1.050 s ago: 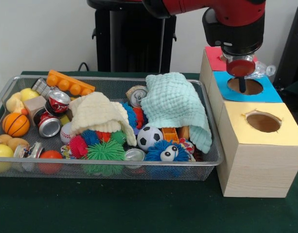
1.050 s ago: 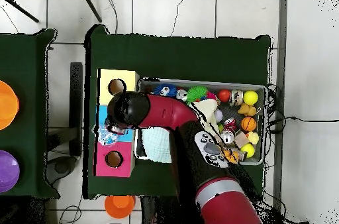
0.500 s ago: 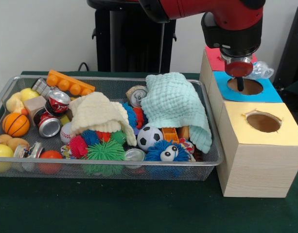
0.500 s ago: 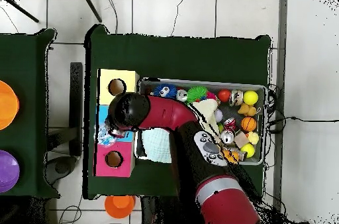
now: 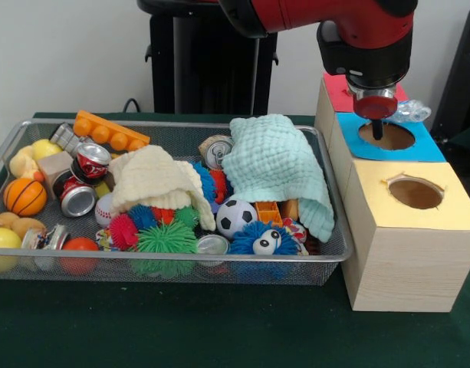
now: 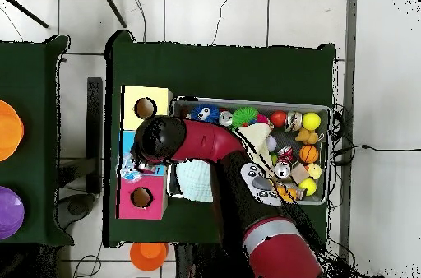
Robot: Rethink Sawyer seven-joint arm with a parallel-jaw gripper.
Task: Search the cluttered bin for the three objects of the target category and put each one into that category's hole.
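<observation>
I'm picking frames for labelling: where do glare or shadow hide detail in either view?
Front view: glare on the can tops; the blue box's hole is dim under the gripper. Overhead view: the arm covers that hole and part of the bin.

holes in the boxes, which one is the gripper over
The blue hole, the middle one: the gripper hangs right above it. The yellow hole lies nearer the camera, uncovered.

The wire bin [image 5: 330,253] sits on the worktop [image 5: 219,330], the row of hole boxes [image 5: 407,245] just beside it; two cloths [image 5: 277,165] lie over its toys.
</observation>
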